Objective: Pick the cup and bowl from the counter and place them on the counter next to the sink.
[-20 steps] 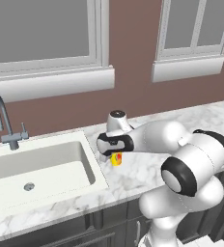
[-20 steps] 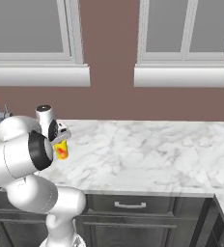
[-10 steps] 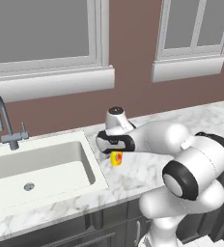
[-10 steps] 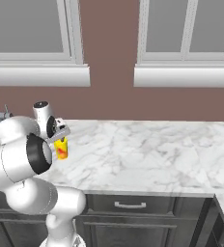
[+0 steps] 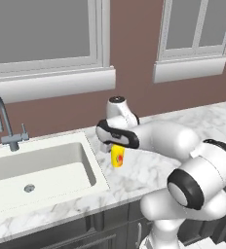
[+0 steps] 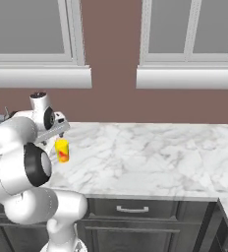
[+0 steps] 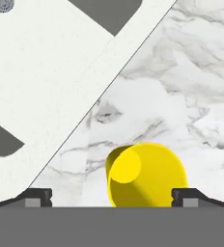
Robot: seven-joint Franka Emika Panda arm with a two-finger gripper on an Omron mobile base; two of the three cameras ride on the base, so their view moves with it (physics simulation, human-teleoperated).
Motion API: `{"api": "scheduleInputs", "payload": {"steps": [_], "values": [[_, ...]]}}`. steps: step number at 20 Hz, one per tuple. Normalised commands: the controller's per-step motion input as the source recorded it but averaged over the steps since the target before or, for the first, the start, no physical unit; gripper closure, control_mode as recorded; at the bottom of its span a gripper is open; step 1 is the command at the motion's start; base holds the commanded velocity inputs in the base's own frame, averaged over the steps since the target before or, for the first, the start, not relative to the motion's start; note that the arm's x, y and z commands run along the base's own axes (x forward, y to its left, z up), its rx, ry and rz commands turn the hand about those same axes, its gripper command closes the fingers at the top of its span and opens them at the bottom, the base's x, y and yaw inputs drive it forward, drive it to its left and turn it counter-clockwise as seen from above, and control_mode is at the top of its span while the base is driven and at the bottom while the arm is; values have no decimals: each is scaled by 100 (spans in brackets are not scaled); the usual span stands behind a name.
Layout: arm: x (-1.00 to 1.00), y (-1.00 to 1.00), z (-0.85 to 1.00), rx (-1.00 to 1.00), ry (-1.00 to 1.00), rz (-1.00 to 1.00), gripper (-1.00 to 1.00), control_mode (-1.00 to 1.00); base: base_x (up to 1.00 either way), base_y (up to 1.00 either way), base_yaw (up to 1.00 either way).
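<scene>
The cup (image 5: 117,156) is standing upright on the worktop (image 5: 149,170), just beside the sink's (image 5: 47,165) right edge and about midway between the worktop's front and back edges. The tool (image 7: 112,197) is hanging directly above it, spread wide and gripping nothing. In the hand view its 2 fingertips (image 7: 36,197) are flanking the cup's rim, the cup sitting nearer the right tip.

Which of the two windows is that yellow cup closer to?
The left one. The cup stands on the counter beside the sink, roughly below that window's right end; the other window is farther right.
</scene>
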Motion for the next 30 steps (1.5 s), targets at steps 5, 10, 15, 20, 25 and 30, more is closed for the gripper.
{"api": "scheduleInputs", "payload": {"steps": [5,10,15,20,25,30], "values": [[-37,-22,37,0,0,-4,-100,-100,0,0,0],[-45,-61,9,0,1,-20,-100,-100,0,0,0],[-63,-79,0,1,2,-27,-100,-100,0,0,0],[-76,-71,8,5,0,-20,-100,-100,0,0,0],[-79,-58,6,11,-5,-14,-100,-100,0,0,0],[-14,-6,1,2,-3,-2,-100,-100,0,0,0]]}}
